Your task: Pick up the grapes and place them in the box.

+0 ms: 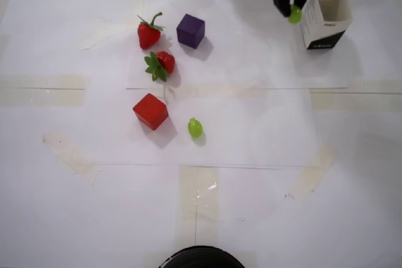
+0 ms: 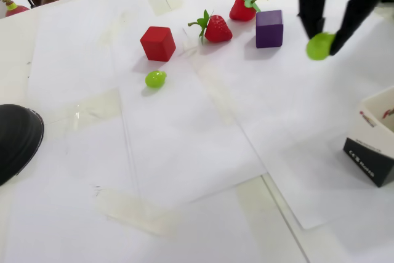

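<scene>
My black gripper (image 1: 293,10) (image 2: 321,40) hangs high in the air, shut on a glossy green grape (image 1: 294,14) (image 2: 319,47) pinched between its fingertips. In the overhead view the held grape sits just left of the white box (image 1: 328,14), level with its open mouth. In the fixed view only a corner of the box (image 2: 375,143) shows at the right edge, well below the grape. A second grape (image 1: 195,128) (image 2: 155,79) lies on the paper near the red cube. The arm above the fingers is cut off by the frame.
A red cube (image 1: 151,111) (image 2: 157,43), a purple cube (image 1: 190,31) (image 2: 269,28) and two strawberries (image 1: 149,32) (image 1: 160,64) stand left of the box. A black round object (image 1: 200,258) (image 2: 15,140) sits at the table's near edge.
</scene>
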Tool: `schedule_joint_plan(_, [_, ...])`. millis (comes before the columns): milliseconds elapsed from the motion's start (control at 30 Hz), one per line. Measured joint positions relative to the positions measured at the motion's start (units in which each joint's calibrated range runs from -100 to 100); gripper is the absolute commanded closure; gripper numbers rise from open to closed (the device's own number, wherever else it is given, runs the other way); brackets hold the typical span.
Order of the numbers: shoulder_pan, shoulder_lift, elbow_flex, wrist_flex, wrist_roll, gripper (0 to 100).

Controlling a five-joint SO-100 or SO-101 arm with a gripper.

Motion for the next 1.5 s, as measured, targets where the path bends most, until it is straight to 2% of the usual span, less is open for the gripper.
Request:
schedule_joint_plan(200, [-6.8,-3.5,-0.5,3.6,-1.7,97])
schedule_joint_plan(500, [-14.0,-3.5,-0.5,1.1,-4.1,97])
schedule_joint_plan(800, [-15.4,-2.2,3.6,-5.9,-4.8,86])
schedule_joint_plan(1300, [-15.3,-2.1,3.6,-8.4,-4.6,85])
schedule_joint_plan(1500, [-12.3,-3.4,3.6,-8.4,-3.4,85])
